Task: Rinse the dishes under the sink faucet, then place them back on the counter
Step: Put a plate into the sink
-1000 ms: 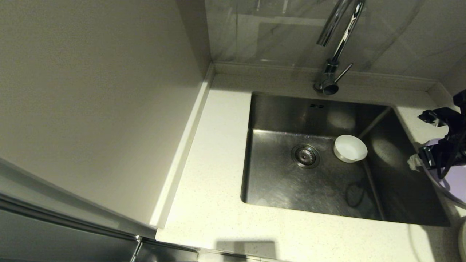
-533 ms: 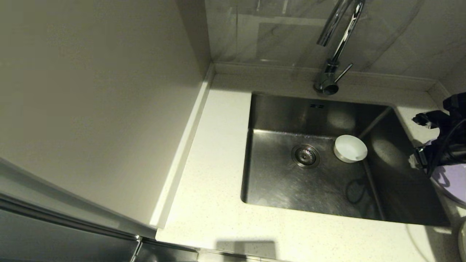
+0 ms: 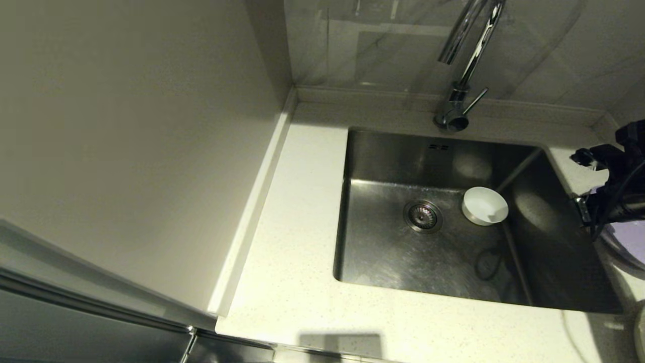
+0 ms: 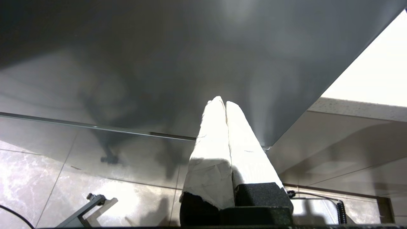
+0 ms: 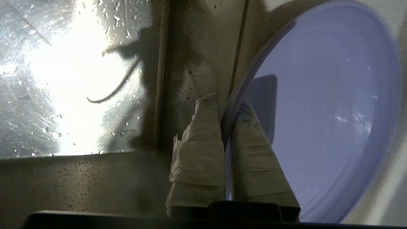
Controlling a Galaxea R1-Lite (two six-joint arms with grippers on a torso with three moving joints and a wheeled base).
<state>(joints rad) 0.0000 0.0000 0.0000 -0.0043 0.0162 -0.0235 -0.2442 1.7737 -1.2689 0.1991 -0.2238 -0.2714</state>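
Note:
My right gripper (image 5: pixel 227 101) is shut on the rim of the lilac plate (image 5: pixel 318 111), one taped finger (image 5: pixel 203 127) under it and one on top. In the head view the gripper (image 3: pixel 582 206) and plate (image 3: pixel 630 234) are at the sink's right edge, over the counter (image 3: pixel 297 262). The white bowl (image 3: pixel 485 205) stands upright in the wet steel sink (image 3: pixel 383 252), right of the drain (image 3: pixel 423 216). The chrome faucet (image 3: pixel 466 60) rises behind the basin; no water runs. A pale curved rim (image 3: pixel 641 327) at the lower right edge may be the cream plate. My left gripper (image 4: pixel 222 101) is shut and empty, parked below counter level.
A tall pale wall panel (image 3: pixel 126 141) bounds the counter on the left. A low raised edge (image 3: pixel 383 96) runs along the back under the tiled wall. In the left wrist view a grey cabinet front (image 4: pixel 159 63) and floor tiles (image 4: pixel 38 178) show.
My right gripper has just closed on the rim of the lilac plate. The bowl has stayed put.

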